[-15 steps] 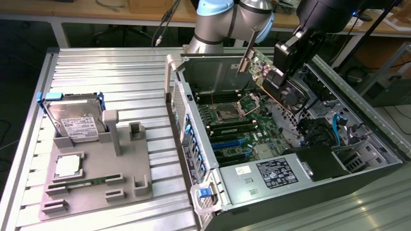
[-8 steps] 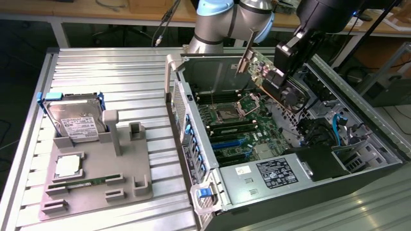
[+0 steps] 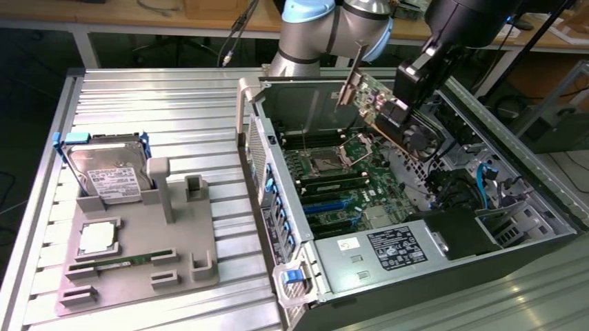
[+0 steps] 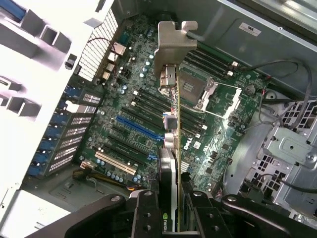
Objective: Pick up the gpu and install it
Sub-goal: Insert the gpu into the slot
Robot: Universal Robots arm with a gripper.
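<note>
The gpu [image 3: 385, 109] hangs tilted over the open computer case [image 3: 276, 172], above the motherboard [image 3: 354, 186]. Its silvery end bracket [image 3: 350, 81] points toward the case's rear wall. My black gripper [image 3: 412, 86] is shut on the card's middle. In the wrist view the gpu [image 4: 170, 148] appears edge-on, with the bracket [image 4: 174, 44] at the far end, and my gripper [image 4: 173, 210] clamps it from both sides. Below the card lie the blue slot [image 4: 138, 128] and the white slot [image 4: 115, 162], both clear of the card.
A grey fixture [image 3: 138, 241] on the exterior view's left holds a hard drive [image 3: 109, 174], a processor [image 3: 96, 238] and a green memory stick [image 3: 120, 262]. Inside the case are the processor socket [image 3: 336, 160], a power supply [image 3: 396, 249], a fan [image 3: 425, 138] and cables [image 3: 483, 183].
</note>
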